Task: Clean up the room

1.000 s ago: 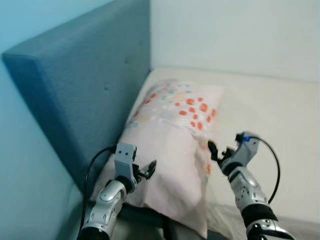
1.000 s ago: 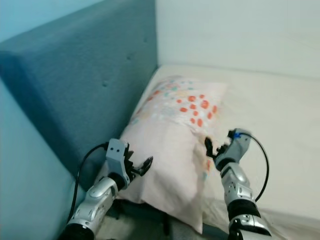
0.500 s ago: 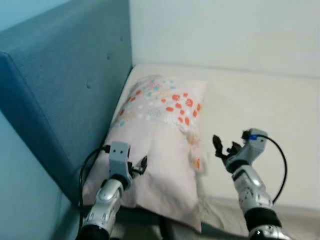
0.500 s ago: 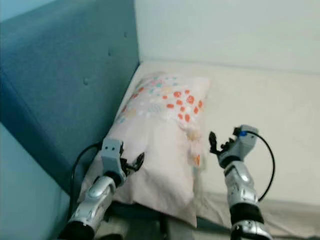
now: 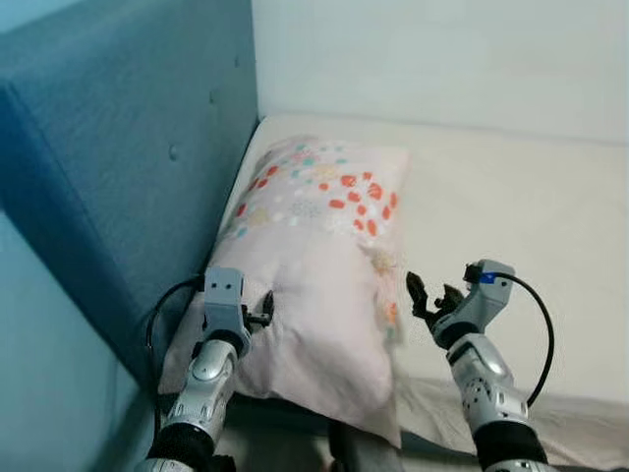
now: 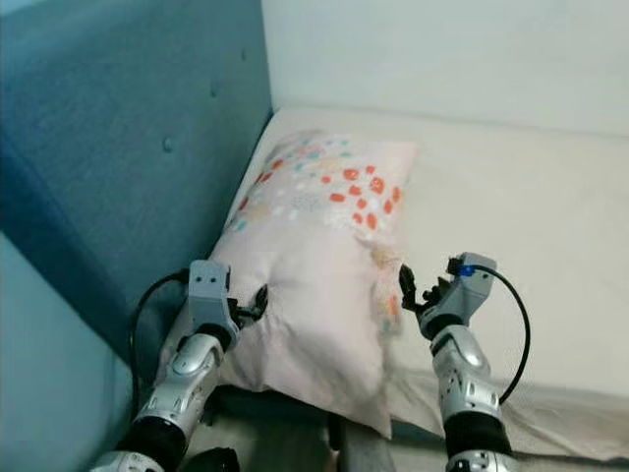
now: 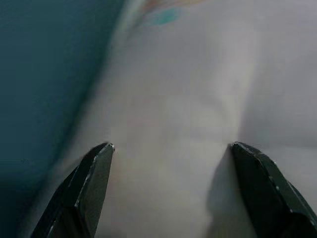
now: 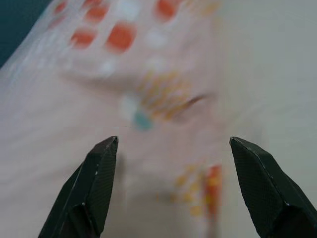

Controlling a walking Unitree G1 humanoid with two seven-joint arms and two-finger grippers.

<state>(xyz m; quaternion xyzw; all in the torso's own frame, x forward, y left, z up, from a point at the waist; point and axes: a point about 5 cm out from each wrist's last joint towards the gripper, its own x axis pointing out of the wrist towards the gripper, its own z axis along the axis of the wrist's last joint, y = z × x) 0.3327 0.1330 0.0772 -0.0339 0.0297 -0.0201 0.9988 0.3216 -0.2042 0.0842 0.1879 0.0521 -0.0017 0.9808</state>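
Observation:
A pale pink pillow (image 5: 314, 256) with red, orange and teal dots lies on the cream bed (image 5: 511, 216), against the blue headboard (image 5: 118, 167). My left gripper (image 5: 263, 310) presses into the pillow's near left side, fingers open; the left wrist view shows plain pillow cloth (image 7: 173, 124) between the fingers (image 7: 89, 188). My right gripper (image 5: 425, 300) hovers open just off the pillow's right edge. In the right wrist view the dotted pillow (image 8: 148, 99) sits close ahead between the spread fingertips (image 8: 99, 183).
A white wall (image 5: 442, 59) rises behind the bed. The tall padded headboard stands close on the left. The mattress to the right of the pillow is bare sheet (image 6: 531, 226). A dark gap (image 5: 344, 452) shows below the bed's near edge.
The view has shifted and the pillow looks about the same size. My left gripper has pushed into the pillow's left side. The right gripper has come nearer the pillow's right edge.

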